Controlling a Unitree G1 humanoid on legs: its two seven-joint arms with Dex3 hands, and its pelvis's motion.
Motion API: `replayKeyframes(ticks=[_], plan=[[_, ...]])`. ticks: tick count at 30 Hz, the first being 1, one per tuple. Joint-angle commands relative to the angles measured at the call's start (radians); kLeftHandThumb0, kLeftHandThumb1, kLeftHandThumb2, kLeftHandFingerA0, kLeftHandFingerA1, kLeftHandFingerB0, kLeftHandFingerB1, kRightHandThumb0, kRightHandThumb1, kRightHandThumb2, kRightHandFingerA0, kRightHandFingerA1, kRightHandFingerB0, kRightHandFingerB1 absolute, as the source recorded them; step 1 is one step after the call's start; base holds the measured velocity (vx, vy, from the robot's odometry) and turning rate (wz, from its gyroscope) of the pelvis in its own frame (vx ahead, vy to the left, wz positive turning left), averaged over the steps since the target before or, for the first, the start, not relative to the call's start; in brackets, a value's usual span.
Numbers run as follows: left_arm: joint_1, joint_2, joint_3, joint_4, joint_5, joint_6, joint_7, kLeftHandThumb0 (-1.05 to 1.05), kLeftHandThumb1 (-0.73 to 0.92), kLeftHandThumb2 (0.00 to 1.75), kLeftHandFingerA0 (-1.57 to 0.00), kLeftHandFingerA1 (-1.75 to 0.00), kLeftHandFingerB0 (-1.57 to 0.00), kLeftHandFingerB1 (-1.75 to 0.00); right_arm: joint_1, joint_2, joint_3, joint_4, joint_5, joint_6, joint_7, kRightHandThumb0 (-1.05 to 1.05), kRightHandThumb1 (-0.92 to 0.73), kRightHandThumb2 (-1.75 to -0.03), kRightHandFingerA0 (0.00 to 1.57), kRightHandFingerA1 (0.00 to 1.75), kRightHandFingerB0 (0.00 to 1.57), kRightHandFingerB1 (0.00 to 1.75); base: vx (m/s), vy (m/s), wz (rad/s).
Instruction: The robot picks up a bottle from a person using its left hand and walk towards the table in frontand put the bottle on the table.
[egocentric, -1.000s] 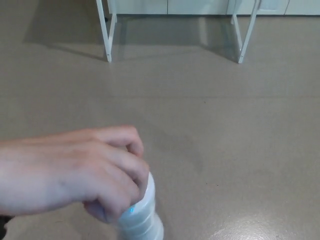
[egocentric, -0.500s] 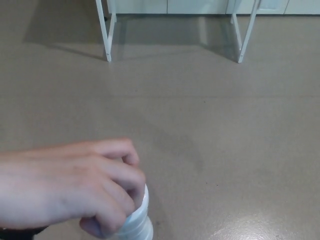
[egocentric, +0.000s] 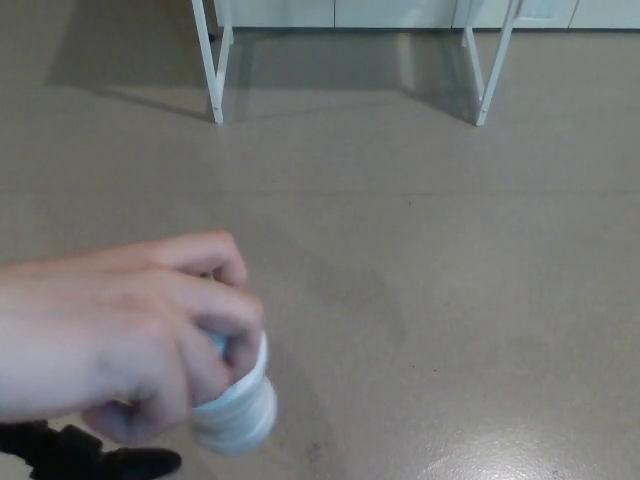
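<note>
A person's hand (egocentric: 110, 335) reaches in from the left and grips a white plastic bottle (egocentric: 238, 408) by its upper part. The bottle is blurred and hangs over the floor, its ribbed end towards the camera. Just below the person's hand, at the bottom left edge, part of my black left hand (egocentric: 95, 458) shows; it reaches from the left close up to the bottle. How its fingers stand is not clear. My right hand does not show.
The white legs of a table (egocentric: 214, 70) stand at the far top of the picture, a second leg pair (egocentric: 490, 70) to the right. Between me and the table lies smooth beige floor (egocentric: 430, 280).
The person's hand and the bottle have shifted left and slightly up. My black left hand has come further into view at the bottom left.
</note>
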Motion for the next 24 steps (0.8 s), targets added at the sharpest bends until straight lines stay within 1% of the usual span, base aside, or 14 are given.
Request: replayKeyframes(ticks=[1,2,3,4,8,11,14,15,17,18,19,20,21,24], plan=[[0.014,0.173,-0.040,-0.203,-0.199,0.247,-0.197,-0.57,0.34,0.79,0.00,-0.37,0.00,-0.15,-0.018,-0.029,0.009,0.020,-0.006,0.029,0.013,-0.47,-0.73,-0.62,0.61,0.44,0.47,0.38,0.00,0.000,0.00],[0.011,0.182,-0.041,-0.208,-0.198,0.257,-0.193,-0.57,0.34,0.80,0.00,-0.39,0.00,-0.15,-0.019,-0.029,0.010,0.020,-0.004,0.030,0.015,-0.52,-0.60,-0.87,0.53,0.56,0.43,0.51,0.00,0.000,0.00],[0.011,0.185,-0.041,-0.210,-0.199,0.261,-0.191,-0.57,0.34,0.80,0.00,-0.39,0.00,-0.15,-0.019,-0.029,0.010,0.020,-0.003,0.031,0.015,-0.52,-0.60,-0.87,0.53,0.56,0.43,0.51,0.00,0.000,0.00],[0.008,0.189,-0.043,-0.210,-0.200,0.261,-0.194,-0.58,0.34,0.80,0.00,-0.39,0.00,-0.14,-0.021,-0.029,0.010,0.021,-0.002,0.034,0.016,-0.47,-0.73,-0.62,0.60,0.43,0.48,0.38,0.00,0.000,0.00],[-0.024,0.175,-0.077,-0.207,-0.185,0.283,-0.179,-0.72,0.40,0.58,-0.07,-0.39,0.00,-0.15,-0.026,-0.030,0.007,0.021,0.003,0.036,0.021,-0.47,-0.73,-0.62,0.60,0.43,0.48,0.38,0.00,0.000,0.00],[-0.034,0.125,-0.113,-0.227,-0.133,0.328,-0.098,-0.66,0.34,0.69,-0.07,-0.44,-0.03,-0.09,-0.023,-0.029,0.004,0.022,0.006,0.032,0.026,-0.47,-0.72,-0.60,0.60,0.42,0.48,0.37,0.00,0.000,0.00],[-0.040,0.049,-0.145,-0.241,-0.089,0.365,-0.015,-0.68,0.42,0.56,-0.16,-0.40,0.00,-0.19,-0.021,-0.030,0.007,0.022,0.003,0.029,0.025,-0.47,-0.73,-0.61,0.60,0.43,0.50,0.38,0.00,0.000,0.00],[-0.053,-0.037,-0.184,-0.243,-0.059,0.386,0.063,-0.59,0.37,0.72,-0.14,-0.48,-0.03,-0.17,-0.022,-0.029,0.009,0.022,0.001,0.025,0.027,-0.48,-0.72,-0.60,0.60,0.43,0.50,0.37,0.00,0.000,0.00],[-0.059,-0.098,-0.207,-0.231,-0.012,0.365,0.099,-0.57,0.48,0.55,-0.28,-0.43,-0.04,-0.23,-0.023,-0.029,0.012,0.022,-0.002,0.025,0.024,-0.48,-0.73,-0.60,0.60,0.42,0.50,0.37,0.00,0.000,0.00],[-0.074,-0.160,-0.265,-0.227,0.100,0.372,0.170,-0.51,0.66,0.60,-0.91,-0.53,-0.21,-0.28,-0.028,-0.025,0.015,0.023,-0.004,0.034,0.024,-0.47,-0.73,-0.60,0.60,0.41,0.50,0.37,0.00,0.000,0.00],[-0.078,-0.183,-0.283,-0.230,0.125,0.392,0.190,-0.43,0.73,0.63,-1.05,-0.54,-0.32,-0.31,-0.029,-0.023,0.016,0.023,-0.004,0.034,0.024,-0.46,-0.73,-0.60,0.60,0.41,0.51,0.37,0.00,0.000,0.00],[-0.079,-0.195,-0.289,-0.232,0.135,0.401,0.195,-0.43,0.73,0.63,-1.05,-0.54,-0.32,-0.31,-0.030,-0.022,0.016,0.022,-0.003,0.034,0.024,-0.46,-0.73,-0.60,0.60,0.41,0.51,0.37,0.00,0.000,0.00],[-0.081,-0.248,-0.322,-0.198,0.148,0.373,0.217,-0.31,0.81,0.64,-1.15,-0.92,-0.61,-0.41,-0.026,-0.024,0.021,0.019,-0.007,0.026,0.024,-0.48,-0.74,-0.62,0.61,0.43,0.50,0.39,0.00,0.000,0.00],[-0.076,-0.284,-0.352,-0.187,0.185,0.385,0.232,-0.31,0.80,0.64,-1.23,-1.06,-0.66,-0.46,-0.025,-0.028,0.024,0.018,-0.009,0.022,0.021,-0.48,-0.74,-0.63,0.61,0.43,0.51,0.39,0.00,0.000,0.00]])
